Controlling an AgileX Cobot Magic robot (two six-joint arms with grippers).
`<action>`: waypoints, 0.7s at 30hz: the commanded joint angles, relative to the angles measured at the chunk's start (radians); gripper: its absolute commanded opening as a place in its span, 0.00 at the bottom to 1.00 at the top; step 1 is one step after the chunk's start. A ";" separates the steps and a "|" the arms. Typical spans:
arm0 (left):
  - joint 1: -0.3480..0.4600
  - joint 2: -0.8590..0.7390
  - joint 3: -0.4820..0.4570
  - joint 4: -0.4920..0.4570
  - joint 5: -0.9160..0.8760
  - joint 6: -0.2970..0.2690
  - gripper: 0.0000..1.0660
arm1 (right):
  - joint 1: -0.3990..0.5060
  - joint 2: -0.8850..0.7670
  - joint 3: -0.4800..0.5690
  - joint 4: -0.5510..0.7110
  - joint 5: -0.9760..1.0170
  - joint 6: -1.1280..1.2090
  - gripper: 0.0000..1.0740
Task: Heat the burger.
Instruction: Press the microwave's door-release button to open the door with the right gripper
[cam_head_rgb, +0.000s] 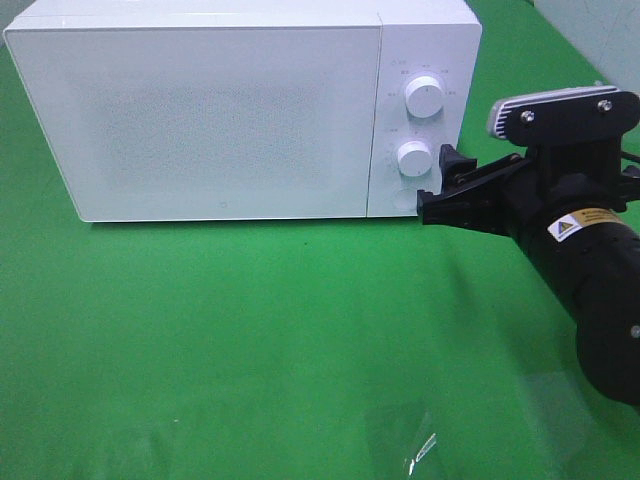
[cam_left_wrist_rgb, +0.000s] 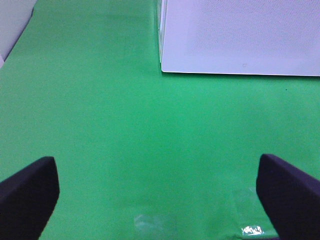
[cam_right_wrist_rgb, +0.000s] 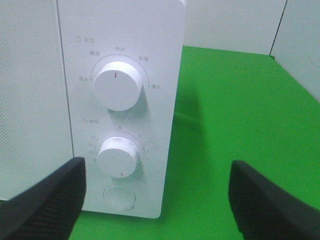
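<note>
Only the right wrist view resolves the dials: lower knob (cam_right_wrist_rgb: 118, 157) and round button (cam_right_wrist_rgb: 119, 197) lie just ahead of the right pincer (cam_right_wrist_rgb: 157, 200), its fingers spread wide. The high view shows that arm stretched level toward the closed microwave (cam_head_rgb: 220, 110). The left pincer (cam_left_wrist_rgb: 159, 200), likewise agape, hangs over the green bench (cam_left_wrist_rgb: 100, 100). The burger appears in no view.

Bright, even light; soft shadows.

— What's on your feed?
— I see a white microwave (cam_head_rgb: 220, 110), door closed, standing on green cloth (cam_head_rgb: 250, 340). On its panel the upper knob (cam_head_rgb: 424, 97) sits above the lower knob (cam_head_rgb: 414, 158), with a round button (cam_head_rgb: 405, 199) beneath. A shiny clear patch (cam_head_rgb: 425, 447) lies on the cloth's near edge.
</note>
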 joint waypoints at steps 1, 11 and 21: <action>-0.004 -0.016 0.000 0.000 -0.017 -0.003 0.95 | 0.043 0.039 0.000 0.045 -0.047 -0.012 0.71; -0.004 -0.016 0.000 0.000 -0.017 -0.002 0.95 | 0.051 0.098 0.000 0.036 -0.055 0.053 0.71; -0.004 -0.016 0.000 0.000 -0.017 -0.002 0.95 | 0.051 0.160 -0.011 0.029 -0.067 0.092 0.71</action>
